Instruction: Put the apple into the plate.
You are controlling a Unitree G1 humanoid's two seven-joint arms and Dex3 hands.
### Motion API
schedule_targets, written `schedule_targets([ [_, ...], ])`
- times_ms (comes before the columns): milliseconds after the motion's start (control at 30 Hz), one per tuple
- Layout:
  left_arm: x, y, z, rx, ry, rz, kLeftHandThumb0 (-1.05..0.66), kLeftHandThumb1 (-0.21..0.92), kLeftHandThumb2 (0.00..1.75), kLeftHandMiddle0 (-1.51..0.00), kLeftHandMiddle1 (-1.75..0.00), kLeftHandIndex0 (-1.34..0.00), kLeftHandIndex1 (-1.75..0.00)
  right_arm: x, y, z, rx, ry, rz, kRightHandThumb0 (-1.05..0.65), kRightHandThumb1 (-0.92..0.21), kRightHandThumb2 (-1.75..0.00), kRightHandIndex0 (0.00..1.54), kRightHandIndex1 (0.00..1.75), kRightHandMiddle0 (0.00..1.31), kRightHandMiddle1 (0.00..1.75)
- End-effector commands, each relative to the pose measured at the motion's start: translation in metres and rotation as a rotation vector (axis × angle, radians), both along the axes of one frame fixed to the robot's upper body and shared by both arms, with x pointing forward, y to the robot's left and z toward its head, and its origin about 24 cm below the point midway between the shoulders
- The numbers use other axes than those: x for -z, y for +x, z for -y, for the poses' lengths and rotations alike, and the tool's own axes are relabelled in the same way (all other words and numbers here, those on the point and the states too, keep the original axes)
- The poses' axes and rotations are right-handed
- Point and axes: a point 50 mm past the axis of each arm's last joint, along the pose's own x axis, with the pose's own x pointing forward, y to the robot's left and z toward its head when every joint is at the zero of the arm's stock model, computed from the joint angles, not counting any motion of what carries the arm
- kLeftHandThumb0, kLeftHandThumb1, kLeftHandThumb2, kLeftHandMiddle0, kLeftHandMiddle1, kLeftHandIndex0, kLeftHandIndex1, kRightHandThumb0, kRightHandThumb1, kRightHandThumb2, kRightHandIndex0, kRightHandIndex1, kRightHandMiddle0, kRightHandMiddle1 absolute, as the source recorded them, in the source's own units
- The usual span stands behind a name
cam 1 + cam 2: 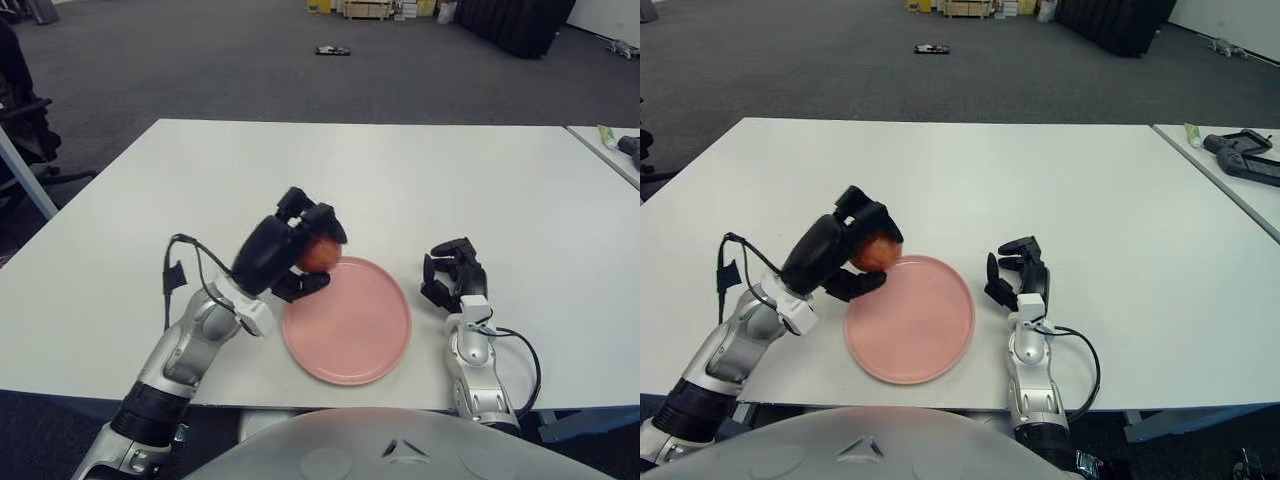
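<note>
Pink and glossy, the plate (350, 325) sits close to the near edge of the white table (400, 180), its rim only a little way in from the drop. Just over its upper-left rim, the left hand (295, 250) has its dark fingers (318, 214) curled around the red apple (318, 255), one finger hooked beneath the fruit and the others over the top. The apple hangs right at the plate's border, not yet over the middle and, as far as I can judge, not touching it.

So the carry looks nearly done and the setting-down is what's in hand. The next move seems to call for a short drift rightward and toward the near edge from where the fingers are, then a lowering and a release so the apple doesn't roll off the shallow rim.

To the right of the plate, apart from it, the right hand (455, 275) shows idle with its fingers loosely curled, holding nothing.

Beyond the fingers the tabletop runs wide and bare to its far edge, giving plenty of room; a second table (1240, 165) stands to the far right.
</note>
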Motion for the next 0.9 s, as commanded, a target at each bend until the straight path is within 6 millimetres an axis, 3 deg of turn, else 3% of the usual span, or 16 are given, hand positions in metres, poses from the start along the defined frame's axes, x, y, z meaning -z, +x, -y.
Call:
schedule_targets([
  [0,0.000,0.000,0.011,0.094,0.044,0.030,-0.49,0.25,1.39,-1.24,-1.75,-0.66,-1.75,0.006,0.000,0.000,0.001,0.009,-0.039,-0.39,-0.66,-0.89,0.61,1.42,0.35,1.75],
  [333,0.016,0.002,0.028,0.270,0.164,0.047,-0.48,0.28,1.36,-1.20,-1.75,-0.64,-1.75,0.006,0.000,0.000,0.000,0.008,-0.038,-0.38,-0.67,-0.87,0.59,1.39,0.34,1.75],
  [867,0.047,0.011,0.043,0.386,0.348,-0.050,-0.46,0.36,1.26,-1.10,-1.75,-0.57,-1.75,0.005,0.000,0.001,-0.002,-0.002,-0.028,-0.38,-0.67,-0.87,0.60,1.41,0.35,1.75],
])
